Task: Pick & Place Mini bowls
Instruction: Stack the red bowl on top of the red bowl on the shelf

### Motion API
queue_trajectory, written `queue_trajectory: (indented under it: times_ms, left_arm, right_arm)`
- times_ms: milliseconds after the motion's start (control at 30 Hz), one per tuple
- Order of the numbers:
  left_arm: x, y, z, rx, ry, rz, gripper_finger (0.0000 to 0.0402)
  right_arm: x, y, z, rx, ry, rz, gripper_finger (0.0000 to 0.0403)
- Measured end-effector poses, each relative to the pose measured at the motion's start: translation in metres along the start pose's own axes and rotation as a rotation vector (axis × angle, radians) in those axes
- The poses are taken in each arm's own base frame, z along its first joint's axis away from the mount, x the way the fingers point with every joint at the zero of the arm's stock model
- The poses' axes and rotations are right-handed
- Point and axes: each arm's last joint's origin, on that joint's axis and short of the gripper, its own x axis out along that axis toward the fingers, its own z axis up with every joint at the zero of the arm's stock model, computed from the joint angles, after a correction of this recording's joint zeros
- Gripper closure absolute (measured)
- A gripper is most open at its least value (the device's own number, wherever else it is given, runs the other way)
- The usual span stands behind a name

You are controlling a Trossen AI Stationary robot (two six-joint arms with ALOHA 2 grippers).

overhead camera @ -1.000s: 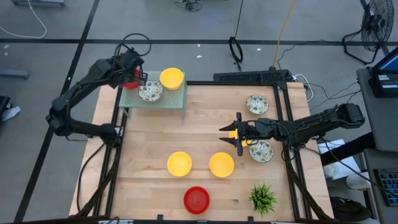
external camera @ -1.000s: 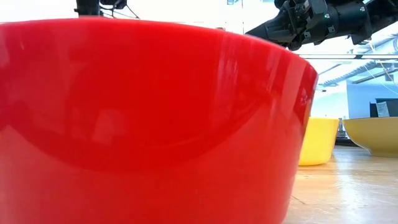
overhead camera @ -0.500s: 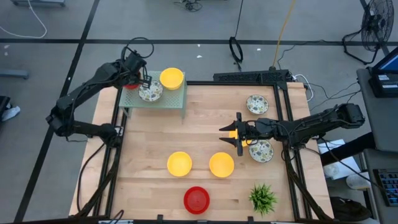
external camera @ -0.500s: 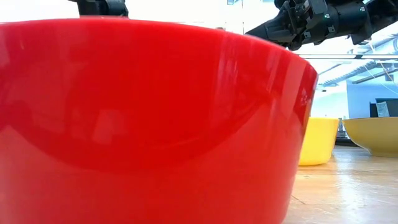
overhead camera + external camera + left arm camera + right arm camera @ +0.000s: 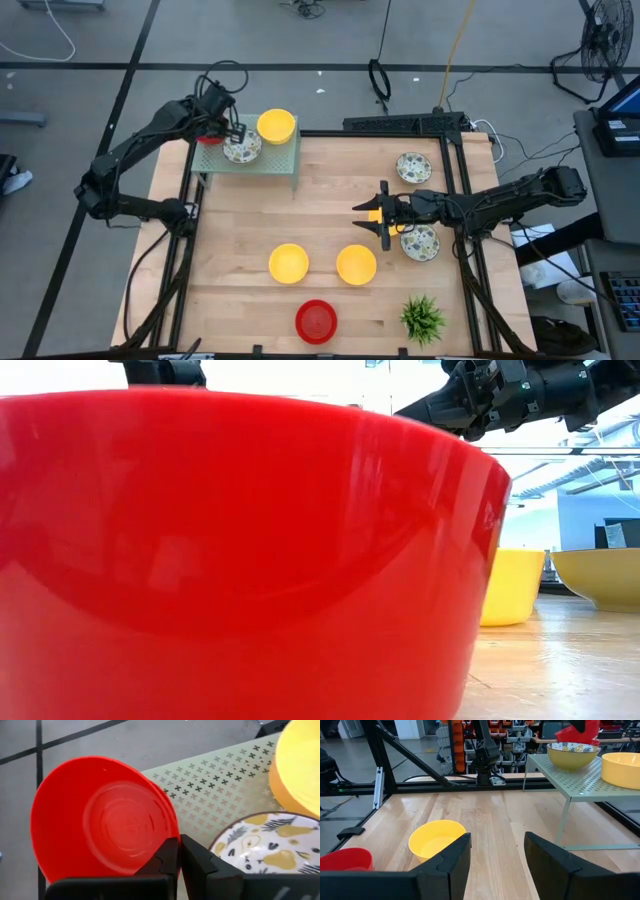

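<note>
Barely shifted since a moment ago, left gripper (image 5: pixel 176 851) pinches a plain red plastic mini bowl (image 5: pixel 100 817) beside the patterned white bowl (image 5: pixel 267 842); right gripper (image 5: pixel 495 851) hangs partly open.

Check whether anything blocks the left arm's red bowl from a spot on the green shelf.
The left gripper holds the red bowl at the green shelf corner. The patterned bowl and yellow bowl sit nearby, but bare shelf remains beside them.
</note>
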Motion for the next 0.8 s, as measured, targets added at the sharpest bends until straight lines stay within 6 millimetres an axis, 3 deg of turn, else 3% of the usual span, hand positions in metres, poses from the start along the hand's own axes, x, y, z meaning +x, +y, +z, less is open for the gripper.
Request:
queue_trajectory:
  times_ms: [233, 800]
  left_arm:
    - [0.0, -0.0008, -0.0003, 0.004, 0.01, -0.026, 0.0395]
    - [0.0001, -0.0006, -0.0003, 0.007, 0.008, -0.019, 0.0348]
  right_arm:
    - [0.0, -0.0001, 0.0, 0.0, 0.0, 0.0, 0.0232]
    - [0.0, 0.0, 0.0, 0.0, 0.0, 0.0, 0.0232]
